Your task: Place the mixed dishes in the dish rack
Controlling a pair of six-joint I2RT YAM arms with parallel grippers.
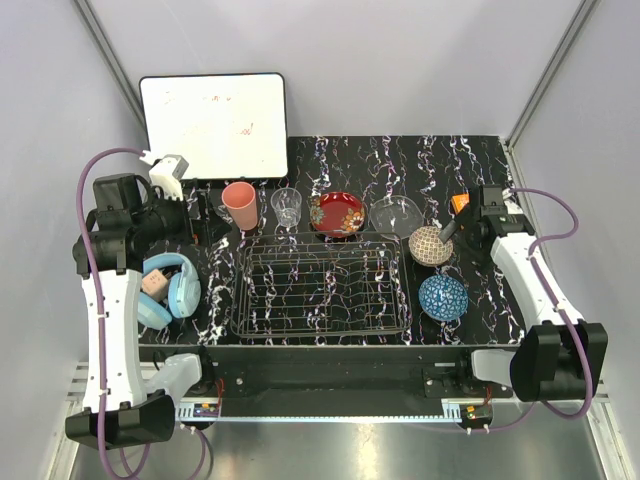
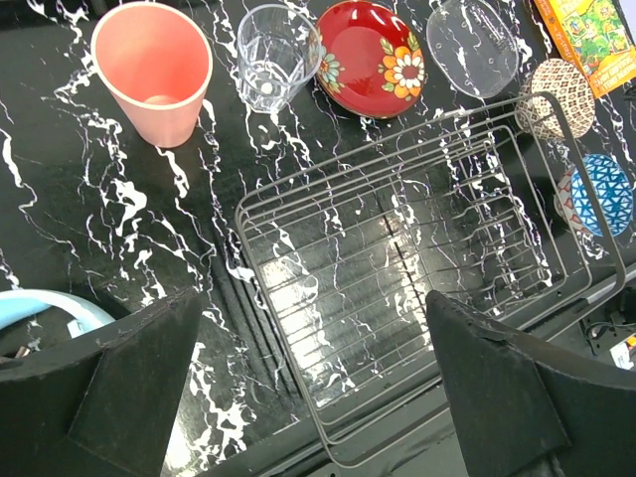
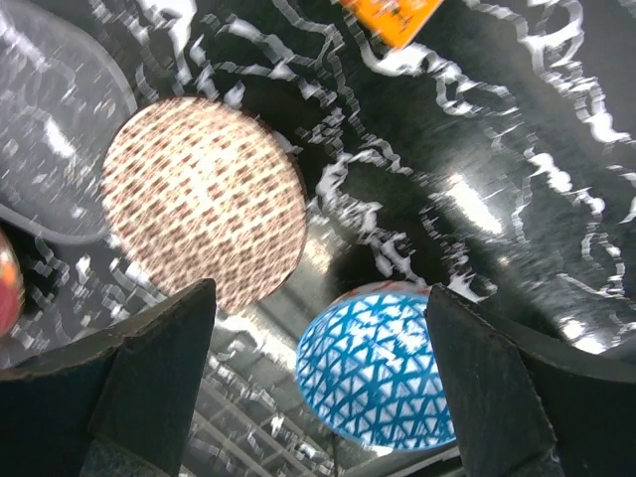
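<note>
Over the black marbled worktop (image 1: 470, 160), left tool (image 2: 313, 303) gapes wide near the dark wire dish rack (image 1: 322, 282); right tool (image 3: 318, 293) hangs released above the beige speckled bowl (image 3: 204, 204).

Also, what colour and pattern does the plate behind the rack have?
The plate is red with flowers; clearest in the left wrist view.

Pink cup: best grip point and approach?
Pinch the rim wall, one finger inside and one outside, coming straight down. The salmon-pink cup stands upright, mouth open and empty, and tapers toward its base, so a side grip may slip. The clear tumbler stands on its right; take the left rim.
</note>
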